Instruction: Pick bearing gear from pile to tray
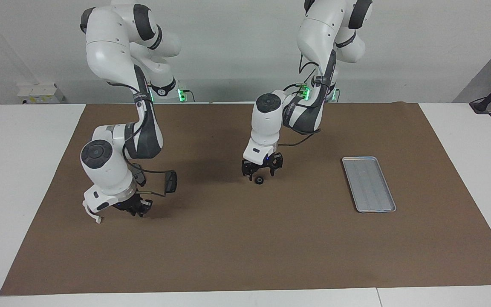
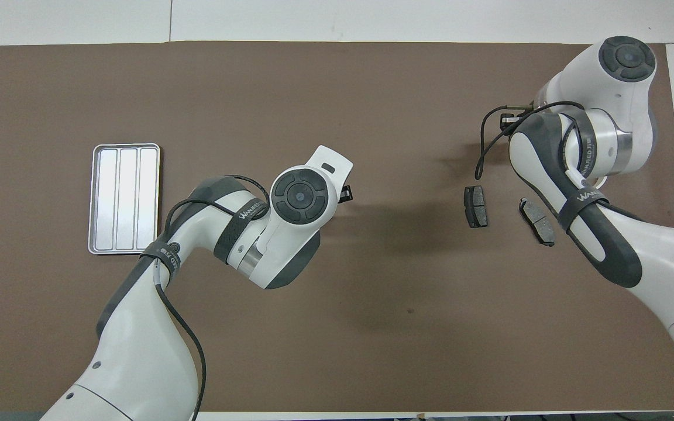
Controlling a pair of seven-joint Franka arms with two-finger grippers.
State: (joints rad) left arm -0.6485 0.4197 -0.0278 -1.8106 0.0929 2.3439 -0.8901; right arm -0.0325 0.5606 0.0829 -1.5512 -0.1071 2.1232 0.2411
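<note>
— Left pincer (image 1: 259, 171)?
— Spread open, low over small black gear (image 1: 259, 180) lying on worktop (image 1: 245, 238), well apart from tray (image 1: 368, 183).
— Right pincer (image 1: 137, 209)?
— Low near brake pad (image 1: 171, 181); grip impossible to tell.

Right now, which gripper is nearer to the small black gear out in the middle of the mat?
Left. The left gripper hangs just above the gear, jaws open. The right gripper is low over the mat at the right arm's end, by the brake pads.
</note>
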